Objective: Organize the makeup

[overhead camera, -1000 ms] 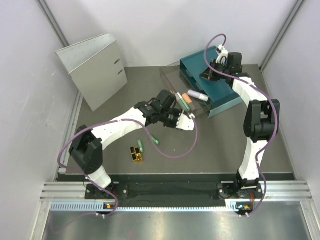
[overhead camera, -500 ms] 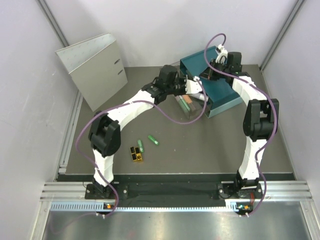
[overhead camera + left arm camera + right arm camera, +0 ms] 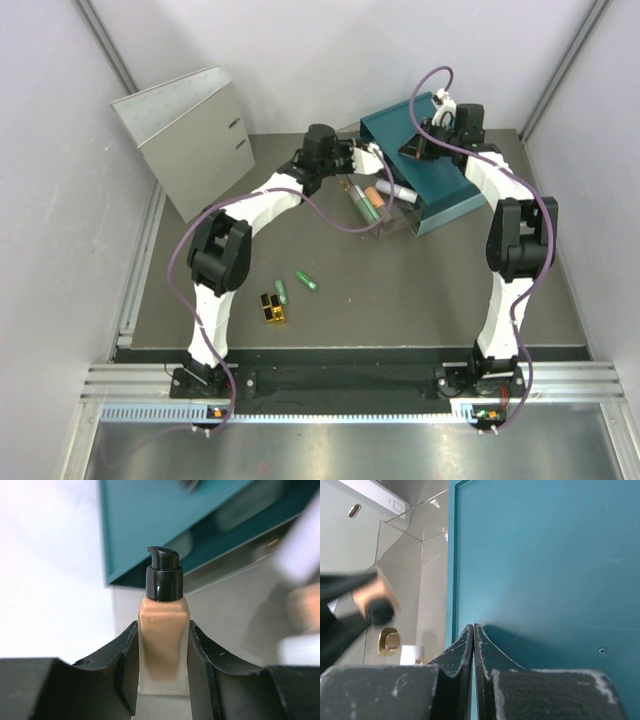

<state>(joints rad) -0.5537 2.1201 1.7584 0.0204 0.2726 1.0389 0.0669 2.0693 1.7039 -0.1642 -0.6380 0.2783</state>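
Toward the upper centre of the overhead view, the left pincer (image 3: 365,158) hangs by the far-left corner of the clear plastic box (image 3: 392,222), close against the teal drawer box (image 3: 445,190). Its wrist view shows it clamped on a foundation bottle (image 3: 164,645), peach fluid under a black pump cap (image 3: 163,575), which lies nearly level between the jaws and is held low on its body. The right pincer (image 3: 418,148) sits on top of the teal box with its fingers (image 3: 465,645) pressed together and nothing visible between them. A peach-orange tube (image 3: 372,198) and a white-lilac tube (image 3: 394,187) already lie inside the clear box. Lower left of centre, two green tubes (image 3: 282,291) and the gold-and-black block (image 3: 271,308) lie on the bench (image 3: 430,290), well apart from the box and not yet sorted. The likely step is setting the bottle into the clear box, and there are several hazards. The grip is low and the pump end is heavy, so a quick tilt could make the bottle pivot or slide out. The box wall is transparent and close, so the bottle's pump end could catch the rim and shove the box. Released onto the tubes rather than bare floor, it would probably slide. The two arms are also near each other, so a wide swing risks contact between them.
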